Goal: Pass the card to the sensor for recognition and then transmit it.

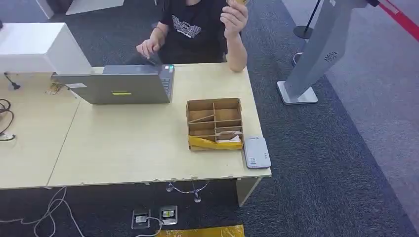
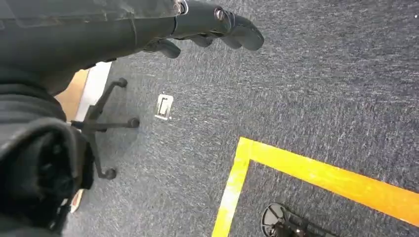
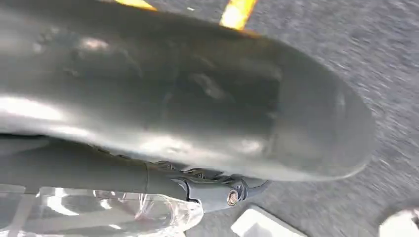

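From my head view I judge the task not yet begun on my side: neither arm is up over the bench (image 1: 123,148), and the cardboard box (image 1: 214,123) with its small compartments sits near the bench's right end, with the white sensor (image 1: 256,152) lying just beside it at the corner. I cannot make out a card for certain; something pale lies in the box's nearest compartment and may be it. Across the bench a person (image 1: 197,29) sits behind a laptop (image 1: 123,85), one hand raised and holding something small and yellowish. My next move, as I judge it, calls for lifting an arm to the box, most likely the right, since box and sensor both lie on that side. My left wrist view adds the carpet (image 2: 306,89) with a yellow tape line (image 2: 316,173) and a chair base (image 2: 104,126); my left hand (image 2: 207,27) hangs over it, fingers apart and loosely bent, holding nothing. In my right wrist view my right hand (image 3: 212,190) is blurred and mostly hidden, so I cannot tell how its fingers lie.
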Robot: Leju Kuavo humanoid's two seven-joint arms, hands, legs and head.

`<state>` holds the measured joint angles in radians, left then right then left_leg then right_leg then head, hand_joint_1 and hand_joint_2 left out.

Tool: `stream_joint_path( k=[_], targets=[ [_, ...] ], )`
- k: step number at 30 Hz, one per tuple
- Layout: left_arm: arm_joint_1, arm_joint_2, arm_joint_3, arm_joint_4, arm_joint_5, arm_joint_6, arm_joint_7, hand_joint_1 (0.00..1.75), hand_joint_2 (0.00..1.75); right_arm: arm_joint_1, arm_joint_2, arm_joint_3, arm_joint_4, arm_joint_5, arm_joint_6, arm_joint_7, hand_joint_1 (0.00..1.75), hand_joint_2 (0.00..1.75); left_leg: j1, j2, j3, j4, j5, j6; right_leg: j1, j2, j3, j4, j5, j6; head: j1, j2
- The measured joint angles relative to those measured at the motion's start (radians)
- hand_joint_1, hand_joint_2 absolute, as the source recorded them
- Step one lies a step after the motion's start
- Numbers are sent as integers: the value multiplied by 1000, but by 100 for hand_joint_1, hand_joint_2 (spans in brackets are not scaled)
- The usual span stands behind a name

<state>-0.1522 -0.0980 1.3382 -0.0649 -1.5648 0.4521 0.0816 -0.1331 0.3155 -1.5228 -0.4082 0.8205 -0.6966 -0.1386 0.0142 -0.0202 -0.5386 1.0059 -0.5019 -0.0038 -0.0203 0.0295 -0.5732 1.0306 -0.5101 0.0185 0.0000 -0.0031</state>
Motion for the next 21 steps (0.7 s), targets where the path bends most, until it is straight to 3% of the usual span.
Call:
stream_joint_path(
  k=[5, 6, 7, 9, 11, 12, 13, 14, 15, 16, 17, 18, 19, 21],
  targets=[
    [0, 0, 0, 0, 8, 4, -9, 0, 0, 1, 8, 0, -35, -83, 2, -196, 0, 0, 0, 0, 0, 0, 0, 0, 0, 0, 0, 0, 0, 0, -1, 0],
    [0, 0, 0, 0, 8, 4, -10, 0, 0, -2, 10, 0, -37, -150, 14, -261, 0, 0, 0, 0, 0, 0, 0, 0, 0, 0, 0, 0, 0, 0, 0, 0],
    [0, 0, 0, 0, 7, 3, -10, 0, 0, -8, 13, 0, -37, -246, 44, -377, 0, 0, 0, 0, 0, 0, 0, 0, 0, 0, 0, 0, 0, 0, -1, 0],
    [0, 5, 0, 0, 1, -6, -15, 0, 0, -28, -10, 0, -46, -443, 168, -521, 0, 0, 0, 0, 1, 0, 0, 0, 0, 0, 0, 0, 0, 0, -2, 0],
    [-2, 12, 0, 0, 0, -23, -25, 0, 0, -36, -40, 13, -107, -572, 282, -446, 0, 0, -1, -2, 1, 0, 1, 1, -2, -2, 1, 0, 0, 0, -2, 0],
    [-1, 16, 0, 0, -1, -31, -29, 0, 0, -36, -51, 22, -163, -615, 301, -340, 0, 0, -2, -2, 1, 0, 1, 1, -2, -2, 2, 0, 0, 0, 0, 0],
    [-1, 21, 0, 0, -1, -38, -29, 0, 0, -29, -64, 39, -226, -662, 298, -249, 0, 0, -2, -2, 1, 0, 0, 1, -2, -2, 2, -1, 0, 0, 0, 0],
    [-1, 26, -1, 0, -1, -45, -31, 0, 0, -12, -77, 62, -303, -734, 259, -152, 0, 0, -3, -2, 1, 1, 0, 1, -3, -2, 2, -1, 0, 0, 0, 0],
    [-1, 31, -1, 0, -1, -49, -35, 0, 0, 18, -96, 98, -378, -809, 195, -97, 0, 0, -4, -4, 1, 1, 0, 2, -4, -4, 3, -1, 0, 1, -2, 0],
    [0, 36, -1, 0, -1, -54, -44, 0, 0, 57, -113, 159, -469, -885, 103, -84, 0, 0, -6, -6, 0, 0, -1, 3, -6, -6, 4, 0, -2, 2, 3, 0],
    [1, 37, -1, 0, -1, -59, -51, 0, 0, 84, -117, 212, -531, -913, 55, -125, 0, 0, -6, -5, -2, 0, -1, 4, -7, -5, 3, 0, -1, 2, 2, 0],
    [2, 40, -1, 0, -1, -67, -52, 0, 0, 95, -123, 255, -606, -928, 34, -173, 0, 0, -5, 1, -2, 0, -2, 3, -5, 2, 1, 0, 0, 2, 1, 0],
    [1, 47, -1, 0, -1, -72, -53, 0, 0, 99, -132, 295, -690, -918, 22, -160, 0, 0, -4, 6, -1, 0, -3, 3, -5, 6, 1, -1, 1, 1, 2, 0],
    [-6, 50, -1, 0, -1, -78, -56, 0, 0, 107, -129, 368, -906, -831, 10, -7, 0, 0, -6, 6, 0, 0, -2, 4, -6, 5, 1, 0, 1, 2, -2, 0]
  ],
)
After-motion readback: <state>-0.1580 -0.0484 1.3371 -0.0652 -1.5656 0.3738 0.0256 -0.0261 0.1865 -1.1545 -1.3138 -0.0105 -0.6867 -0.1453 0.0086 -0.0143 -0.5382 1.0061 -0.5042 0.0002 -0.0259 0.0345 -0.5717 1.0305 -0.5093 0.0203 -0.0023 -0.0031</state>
